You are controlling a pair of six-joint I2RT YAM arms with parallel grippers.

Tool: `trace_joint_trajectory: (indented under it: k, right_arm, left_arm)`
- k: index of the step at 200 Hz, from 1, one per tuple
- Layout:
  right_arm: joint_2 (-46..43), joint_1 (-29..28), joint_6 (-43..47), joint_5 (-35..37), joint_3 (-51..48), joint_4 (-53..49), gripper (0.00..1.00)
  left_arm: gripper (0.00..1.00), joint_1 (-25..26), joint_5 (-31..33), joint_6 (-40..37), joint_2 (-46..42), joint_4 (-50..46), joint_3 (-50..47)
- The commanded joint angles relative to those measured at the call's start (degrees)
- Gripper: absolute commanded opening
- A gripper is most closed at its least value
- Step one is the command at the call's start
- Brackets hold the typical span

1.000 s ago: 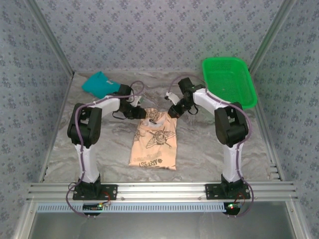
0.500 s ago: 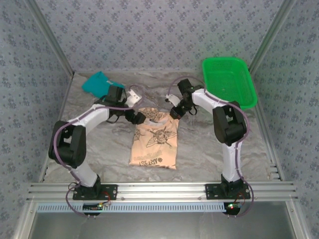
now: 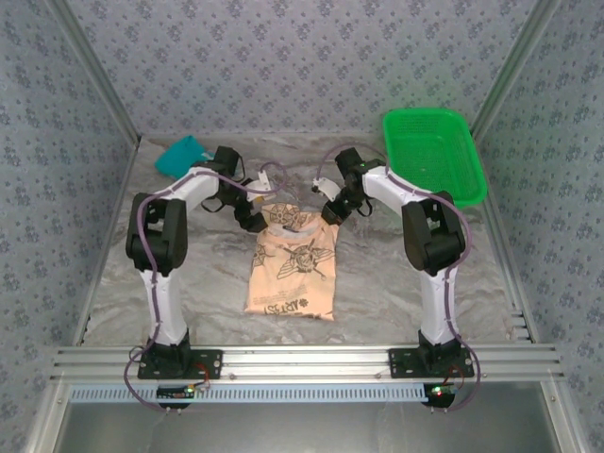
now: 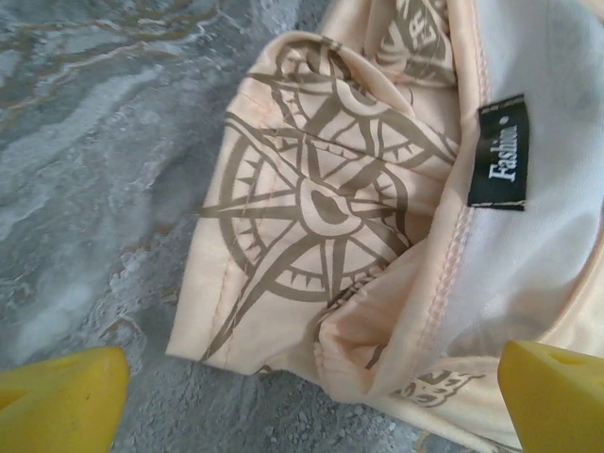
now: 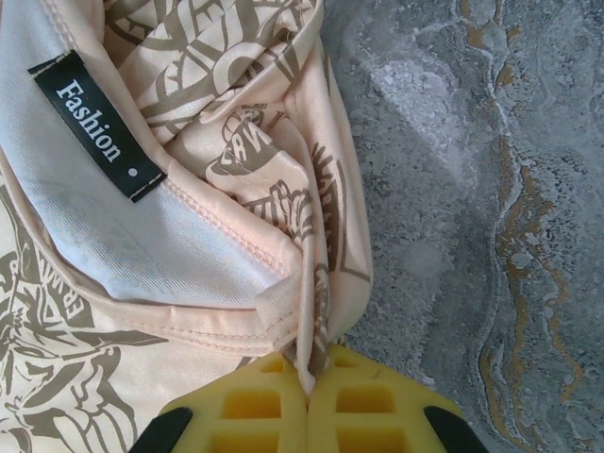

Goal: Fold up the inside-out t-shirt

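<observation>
Inside-out t-shirt (image 3: pixel 293 269), one, pinched by right pincer (image 5: pixel 307 382).

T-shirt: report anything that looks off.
The t-shirt lies flat at its near end, but its collar end is bunched in folds, label exposed; the right gripper pinches one fold.

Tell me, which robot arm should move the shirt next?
Probably the right. The right gripper is shut on an edge of the t-shirt near the label, while the left gripper is open, holding nothing.
</observation>
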State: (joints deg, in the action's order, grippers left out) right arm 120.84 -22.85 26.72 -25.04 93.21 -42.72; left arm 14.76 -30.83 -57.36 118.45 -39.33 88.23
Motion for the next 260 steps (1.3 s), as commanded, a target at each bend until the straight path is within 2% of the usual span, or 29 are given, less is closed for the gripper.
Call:
trace_joint_trajectory:
  k: [1, 36, 49, 66, 93, 123, 136, 204, 245, 260]
  right_arm:
    - [2.18, 0.35, 1.58, -0.10, 1.95, -2.63, 0.00]
    - [3.46, 0.43, 2.31, -0.18, 3.47, -4.47, 0.00]
    - [3.61, 0.42, 2.52, -0.36, 3.64, -4.81, 0.00]
    - [3.70, 0.48, 2.55, -0.43, 3.65, -4.72, 0.00]
    - [3.15, 0.86, 2.47, -0.02, 3.12, -4.51, 0.00]
    - [1.71, 1.56, 1.90, 0.47, 1.67, -2.43, 0.00]
    - [1.19, 1.75, 1.63, 0.50, 1.71, -2.02, 0.00]
    - [-10.42, 2.06, 3.50, 1.65, -2.43, 6.42, 0.00]
    - [-17.55, 1.79, 5.23, 6.95, 1.31, 11.15, 0.00]
    - [-21.12, 1.29, 5.71, 9.52, 1.70, 12.36, 0.00]
  left_arm:
    - [1.00, 1.11, 2.35, -7.74, 2.13, -2.23, 2.13]
    - [1.00, 3.01, 4.83, -9.94, 5.91, 1.64, 3.79]
    - [0.93, 3.66, 3.83, -10.99, 7.14, 0.87, 5.26]
    - [0.74, 4.30, 3.07, -12.30, 8.98, -4.45, 8.69]
    - [0.32, 4.06, 3.85, -14.14, 9.82, -10.00, 11.08]
    - [0.15, 4.04, 3.67, -15.81, 7.99, -14.57, 12.06]
    - [0.00, 4.04, 2.59, -16.74, 7.02, -15.99, 12.44]
    - [0.00, 3.42, 5.33, -12.72, -1.46, -20.79, 15.49]
    - [0.00, 4.27, 14.88, -6.46, -8.39, -18.44, 20.96]
    - [0.00, 4.86, 16.62, -6.57, -11.68, -18.52, 22.67]
